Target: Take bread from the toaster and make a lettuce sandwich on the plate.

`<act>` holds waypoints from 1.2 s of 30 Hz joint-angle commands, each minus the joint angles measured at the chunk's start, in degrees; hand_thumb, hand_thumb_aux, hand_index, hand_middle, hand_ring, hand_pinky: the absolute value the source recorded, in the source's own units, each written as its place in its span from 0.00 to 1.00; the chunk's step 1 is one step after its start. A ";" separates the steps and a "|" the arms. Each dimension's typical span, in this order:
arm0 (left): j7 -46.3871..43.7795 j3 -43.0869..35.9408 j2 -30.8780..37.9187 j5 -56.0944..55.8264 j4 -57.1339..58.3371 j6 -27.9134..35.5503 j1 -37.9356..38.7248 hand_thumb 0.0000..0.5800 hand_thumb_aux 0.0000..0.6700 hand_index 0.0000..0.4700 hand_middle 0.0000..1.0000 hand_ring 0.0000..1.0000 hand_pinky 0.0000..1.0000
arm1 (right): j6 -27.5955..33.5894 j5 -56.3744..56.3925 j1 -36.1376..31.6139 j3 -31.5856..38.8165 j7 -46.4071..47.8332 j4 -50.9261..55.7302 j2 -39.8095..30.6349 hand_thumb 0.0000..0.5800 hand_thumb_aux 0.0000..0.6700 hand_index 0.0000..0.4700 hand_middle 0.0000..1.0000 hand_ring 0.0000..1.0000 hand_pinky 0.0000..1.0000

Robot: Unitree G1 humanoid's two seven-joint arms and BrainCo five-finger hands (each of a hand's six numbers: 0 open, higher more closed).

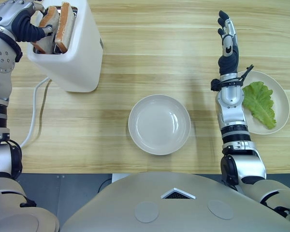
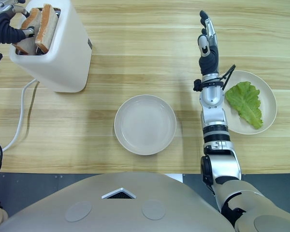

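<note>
A white toaster [image 1: 79, 58] stands at the far left of the wooden table [image 1: 150, 53], its cord [image 1: 35, 111] trailing towards the near edge. Two pieces of bread stick up from its slots. The left hand [image 1: 19, 21] is at the toaster top, fingers curled onto the outer slice [image 1: 49, 19], apparently pinching it, though the grip is partly hidden. The inner slice [image 1: 65, 24] stands just beside it. The right hand [image 1: 228, 43] is raised over the table with fingers straight and apart, holding nothing. Just to its right, a lettuce leaf [image 1: 259, 102] lies in a side dish [image 1: 280, 92]. The plate [image 1: 159, 124] sits in the middle, near the front edge.
</note>
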 commanded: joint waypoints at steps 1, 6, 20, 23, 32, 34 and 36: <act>-1.21 -0.04 0.05 -0.95 -1.14 -0.71 0.94 1.00 1.00 1.00 0.00 0.00 0.00 | 0.42 -0.23 0.43 -0.43 -0.09 -0.16 -0.42 0.00 0.00 0.00 0.00 0.00 0.00; -2.23 3.06 2.22 -2.34 -3.49 -0.14 -0.83 1.00 1.00 1.00 0.00 0.00 0.00 | 0.51 -0.29 0.38 -0.43 -0.24 0.08 -0.42 0.00 0.00 0.00 0.00 0.00 0.00; -2.12 4.05 1.87 -4.26 -2.67 -1.65 -2.88 1.00 1.00 1.00 1.00 1.00 1.00 | 0.24 -0.71 -1.12 0.07 -0.77 2.02 0.12 0.00 0.00 0.00 0.00 0.00 0.00; -1.90 3.86 1.73 -4.19 -2.08 -1.91 -3.21 1.00 1.00 1.00 1.00 1.00 1.00 | 0.08 -0.75 -1.43 0.07 -0.85 2.66 0.05 0.00 0.00 0.00 0.00 0.00 0.00; -1.50 5.94 4.09 -4.73 -1.42 -3.43 -4.38 1.00 1.00 1.00 1.00 1.00 1.00 | -0.02 -1.11 -2.15 0.32 -1.22 3.63 0.17 0.00 0.00 0.00 0.00 0.00 0.00; -1.85 7.16 5.67 -5.03 -1.80 -3.62 -5.07 1.00 1.00 1.00 1.00 1.00 1.00 | -0.04 -1.27 -2.36 0.38 -1.31 3.89 0.28 0.00 0.00 0.00 0.00 0.00 0.00; -2.45 8.33 7.23 -5.56 -2.69 -3.97 -5.67 1.00 1.00 1.00 1.00 1.00 1.00 | -0.13 -1.41 -2.57 0.41 -1.43 4.24 0.35 0.00 0.00 0.00 0.00 0.00 0.00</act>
